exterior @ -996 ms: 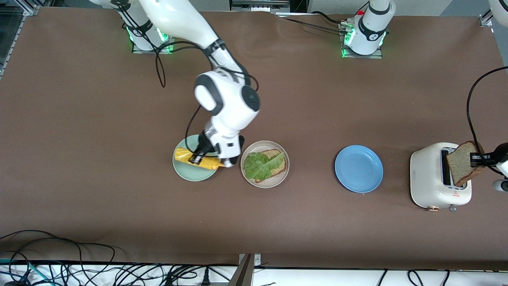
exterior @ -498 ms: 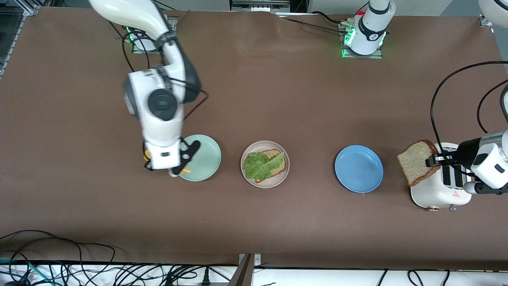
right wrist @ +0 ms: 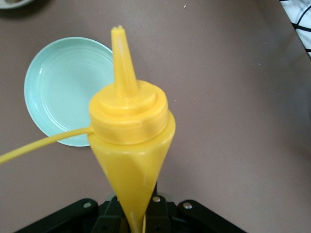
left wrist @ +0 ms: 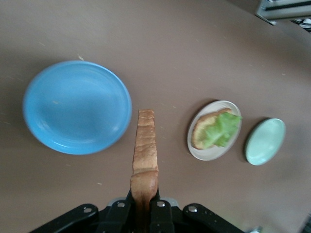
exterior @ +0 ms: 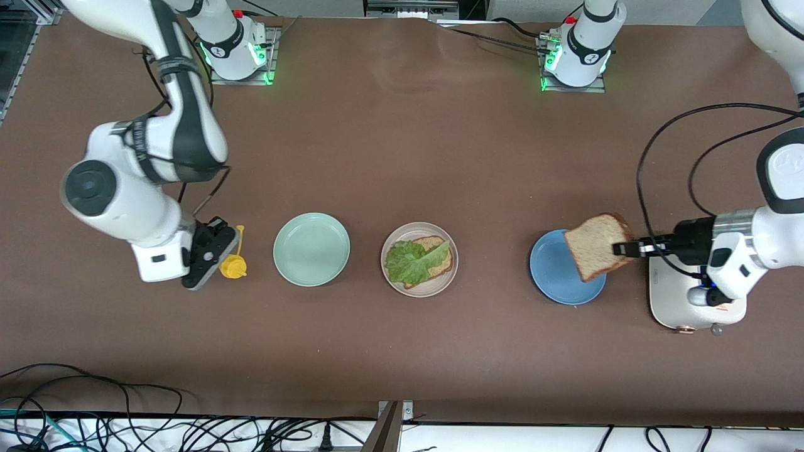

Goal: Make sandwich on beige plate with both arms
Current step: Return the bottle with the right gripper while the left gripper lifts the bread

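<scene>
Brown table | left pincer (exterior: 622,248) clamps bread slice (exterior: 593,253) (on edge) over blue plate (exterior: 553,273) | right pincer (exterior: 217,251) grips yellow bottle (exterior: 233,266)

Three plates are set in a row: the beige plate (exterior: 419,287) lies between two others, a bread slice (exterior: 433,246) and lettuce leaf (exterior: 411,262) on it. A toaster (exterior: 675,304) stands at the left arm's end.

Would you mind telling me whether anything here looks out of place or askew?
Nothing is spilled or damaged. The lettuce overhangs the bread unevenly on the beige plate, and the top slice hangs tilted in the left pincer over the blue plate.
</scene>
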`<state>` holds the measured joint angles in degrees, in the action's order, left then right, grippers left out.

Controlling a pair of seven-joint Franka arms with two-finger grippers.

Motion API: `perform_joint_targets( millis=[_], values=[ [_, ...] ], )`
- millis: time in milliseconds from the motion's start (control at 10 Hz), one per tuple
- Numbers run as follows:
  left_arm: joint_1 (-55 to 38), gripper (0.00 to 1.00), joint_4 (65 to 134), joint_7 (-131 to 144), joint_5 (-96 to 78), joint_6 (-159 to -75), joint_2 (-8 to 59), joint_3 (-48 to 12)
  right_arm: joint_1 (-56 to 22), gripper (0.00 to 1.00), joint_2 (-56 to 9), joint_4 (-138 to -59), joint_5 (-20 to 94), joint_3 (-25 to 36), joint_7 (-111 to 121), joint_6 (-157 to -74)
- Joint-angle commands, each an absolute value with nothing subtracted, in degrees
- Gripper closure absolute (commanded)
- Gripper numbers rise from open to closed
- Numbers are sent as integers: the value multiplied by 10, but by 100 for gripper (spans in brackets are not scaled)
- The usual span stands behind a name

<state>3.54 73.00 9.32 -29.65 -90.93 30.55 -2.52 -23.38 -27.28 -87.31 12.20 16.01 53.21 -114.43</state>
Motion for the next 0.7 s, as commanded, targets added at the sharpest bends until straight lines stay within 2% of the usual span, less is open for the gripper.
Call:
perform_joint_targets(
  millis=[0,398,597],
  values=[
    [24,100,772,126,-358,-918,290,-22,-187,100,-250,-914,213,150,630,-1154],
    [-22,100,800,127,-425,-971,301,-22,-109,100,-253,-976,444,150,823,-1149],
    [-39,100,830,127,-484,-1013,301,-22,-93,100,-261,-1009,517,150,932,-1148]
  ],
)
